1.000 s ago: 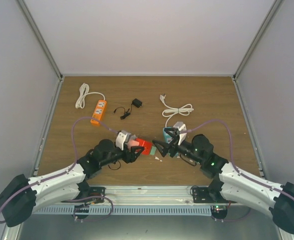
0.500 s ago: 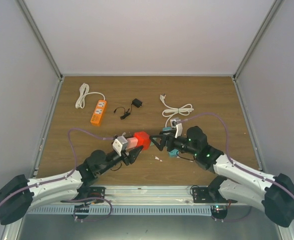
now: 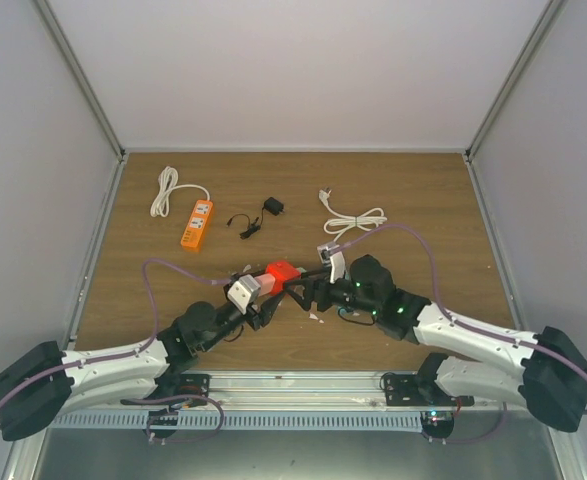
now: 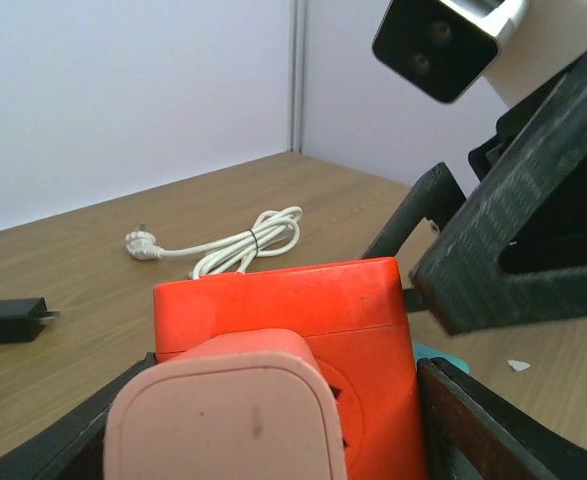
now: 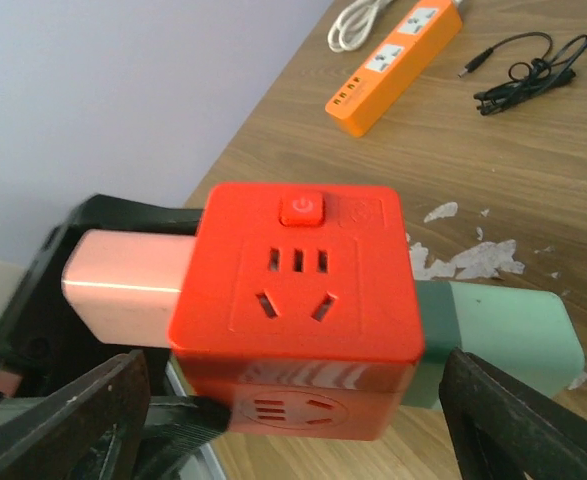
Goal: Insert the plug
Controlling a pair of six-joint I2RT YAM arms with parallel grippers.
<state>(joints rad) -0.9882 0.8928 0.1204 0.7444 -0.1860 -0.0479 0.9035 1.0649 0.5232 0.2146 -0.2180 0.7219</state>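
My left gripper is shut on a red socket cube and holds it above the table. A pink plug sits in the cube's near face, between the left fingers. In the right wrist view the cube shows an empty socket face, with the pink plug on its left. My right gripper is open, its fingers spread wide beside the cube. A teal plug shows just right of the cube; I cannot tell whether it touches it or lies on the table.
An orange power strip with a white cord lies at the back left. A black adapter and a coiled white cable lie behind the cube. White scraps mark the wooden table. Grey walls enclose the table.
The left gripper has lifted the red cube a little higher. The right gripper has swung left up to the cube, and the teal plug is still at its jaws.
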